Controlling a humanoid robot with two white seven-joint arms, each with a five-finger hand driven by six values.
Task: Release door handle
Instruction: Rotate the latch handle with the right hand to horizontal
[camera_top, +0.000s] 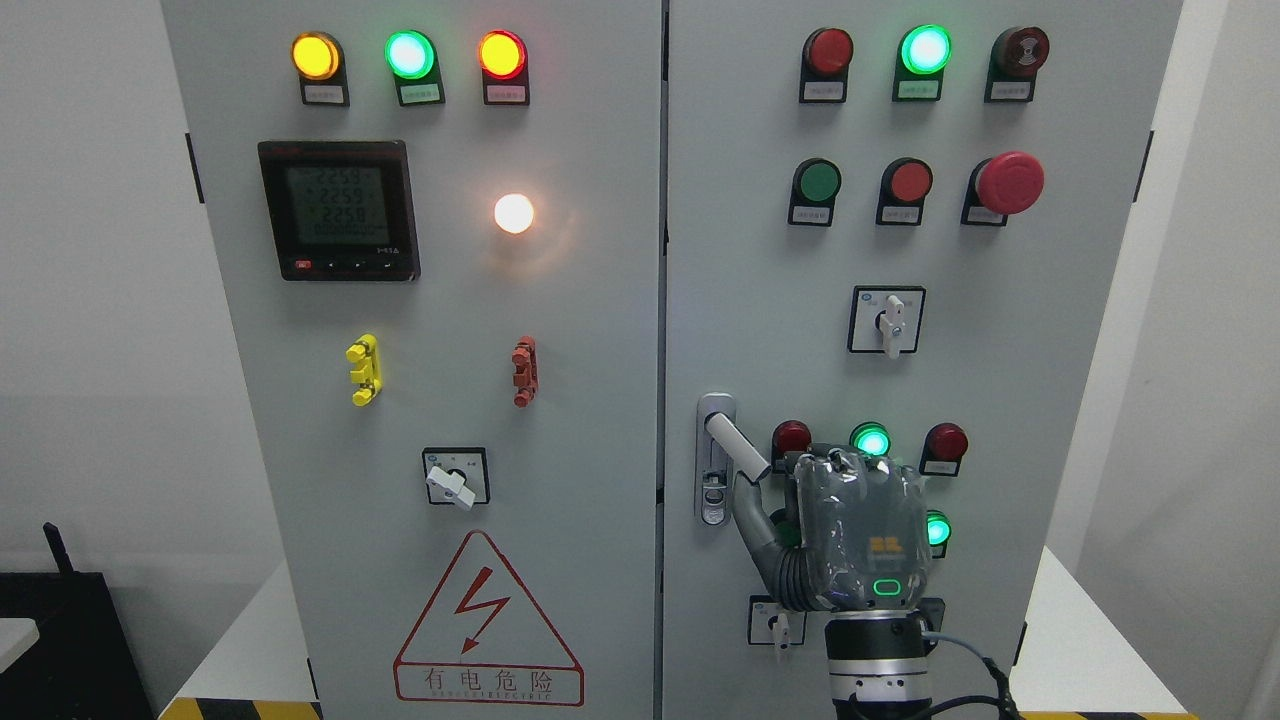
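— Where's the door handle (735, 443)?

— On the right door (780, 300) of the grey cabinet, just beside the centre seam, low on the panel. Its white lever is swung out of its silver plate (714, 470) and slants down to the right.

— And your hand?

— My right hand (850, 530) is up against that door, right of the handle, back of the hand toward the camera. The thumb (752, 515) reaches up toward the lever's lower end; whether it touches I cannot tell. My other fingers are curled at the top of the hand, near the lever's tip, but I can't make out whether they are closed around anything.

— What's around it?

— A red lamp (791, 437), a lit green lamp (870, 440) and another red lamp (944, 442) sit just above my knuckles. A small rotary switch (775, 622) shows below my thumb. Higher up is a white selector switch (887, 320), then a red mushroom button (1008, 182).

— The left door?

— A digital meter (338, 210), a glowing white lamp (514, 213), a yellow clip (364, 369), a red clip (524, 371), and a warning triangle (487, 620) at the bottom.
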